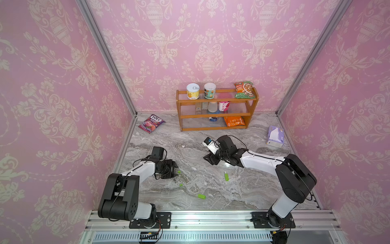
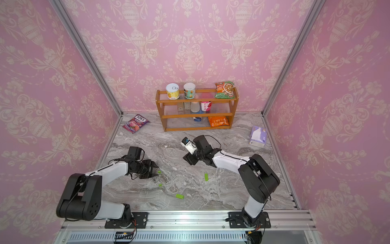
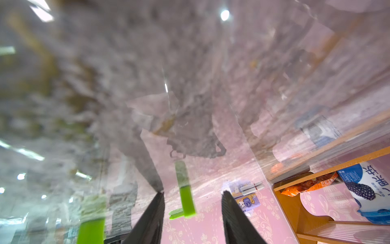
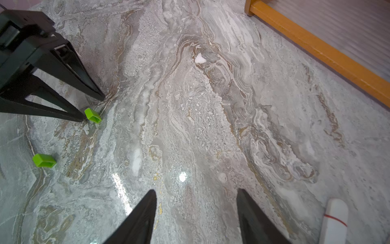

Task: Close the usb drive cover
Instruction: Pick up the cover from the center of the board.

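Pink damask wallpaper [image 1: 211,42] surrounds a grey marble tabletop [image 1: 190,152] bearing a wooden shelf [image 1: 190,116].

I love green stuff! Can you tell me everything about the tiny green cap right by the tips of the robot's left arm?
The cap is a tiny bright green box, plastic by its look, with one hollow open end. It lies on its side on the grey marble table, not fitted on anything. It sits just in front of the open left end effector, right beside one fingertip. Whether they touch cannot be told.
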Controlling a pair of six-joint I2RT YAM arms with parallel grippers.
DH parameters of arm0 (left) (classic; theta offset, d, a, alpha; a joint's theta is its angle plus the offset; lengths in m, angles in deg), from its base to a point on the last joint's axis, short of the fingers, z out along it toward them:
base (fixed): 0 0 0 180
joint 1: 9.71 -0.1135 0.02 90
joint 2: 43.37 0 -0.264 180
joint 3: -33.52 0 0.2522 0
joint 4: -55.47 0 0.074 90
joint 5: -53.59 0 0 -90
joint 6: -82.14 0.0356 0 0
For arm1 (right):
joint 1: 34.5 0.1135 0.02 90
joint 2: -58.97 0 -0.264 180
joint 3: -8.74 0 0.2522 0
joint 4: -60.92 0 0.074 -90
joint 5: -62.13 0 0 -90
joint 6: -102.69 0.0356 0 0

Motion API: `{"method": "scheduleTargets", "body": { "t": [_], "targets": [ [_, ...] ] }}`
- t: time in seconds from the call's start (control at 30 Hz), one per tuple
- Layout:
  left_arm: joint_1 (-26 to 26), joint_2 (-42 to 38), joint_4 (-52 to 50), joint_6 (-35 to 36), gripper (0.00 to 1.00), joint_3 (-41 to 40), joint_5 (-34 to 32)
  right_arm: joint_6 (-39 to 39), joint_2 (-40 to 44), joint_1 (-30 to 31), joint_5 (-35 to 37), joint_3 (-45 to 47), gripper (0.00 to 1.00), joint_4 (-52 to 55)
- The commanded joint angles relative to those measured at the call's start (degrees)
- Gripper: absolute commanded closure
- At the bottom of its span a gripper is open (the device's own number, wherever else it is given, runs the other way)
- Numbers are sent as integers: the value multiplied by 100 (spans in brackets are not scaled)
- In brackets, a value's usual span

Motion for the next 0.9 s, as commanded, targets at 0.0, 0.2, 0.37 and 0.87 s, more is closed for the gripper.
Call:
{"method": "scheduleTargets", "body": {
  "t": [0.0,0.2,0.37,0.87],
  "targets": [
    [113,175,-495,-297,60,-127,-172,63,183,-54,88,90,37,36],
    [231,333,-514,-341,66,-17,-261,0,223,-72,142,114,37,99],
    [264,476,-498,-325,67,39,-310,-19,241,-106,170,151,37,131],
    [303,816,-209,911,100,790,-272,417,655,-124,966,368,36,1473]
  ]
}}
